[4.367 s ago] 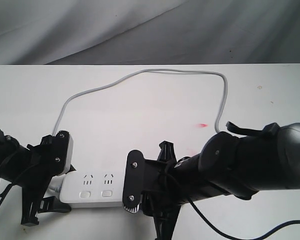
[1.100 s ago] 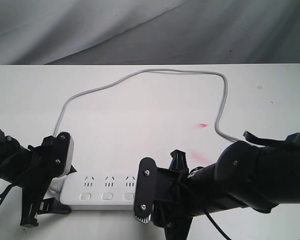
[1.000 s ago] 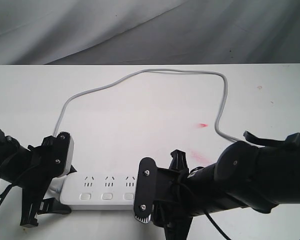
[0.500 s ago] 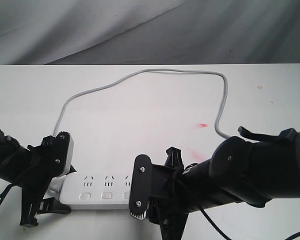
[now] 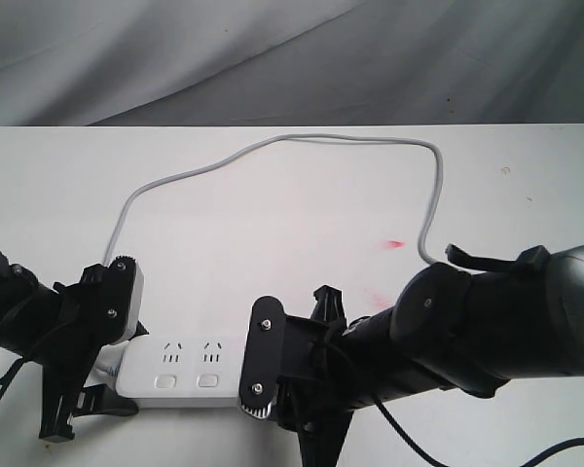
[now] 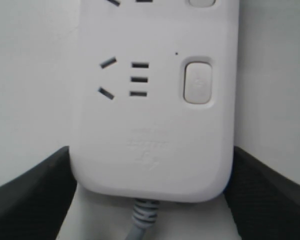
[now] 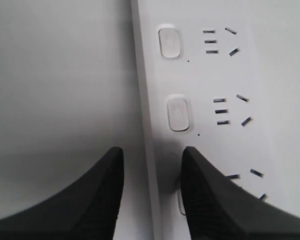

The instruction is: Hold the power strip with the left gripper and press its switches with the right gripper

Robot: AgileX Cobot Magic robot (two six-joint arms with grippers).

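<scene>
You have a white table (image 5: 273, 214) spanning the whole width of the view, and a creased grey cloth (image 5: 273, 58) hangs behind its far edge. Right of the middle you'll see a small red mark (image 5: 396, 242) on the tabletop. A fainter pink smear (image 5: 378, 297) lies closer to the front edge, and a tiny scuff (image 5: 506, 170) sits toward the far right corner.

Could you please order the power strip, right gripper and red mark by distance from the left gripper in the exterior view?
1. power strip, its end between the left gripper fingers.
2. right gripper, farther along the strip.
3. red mark, out on the table, to the right.
</scene>
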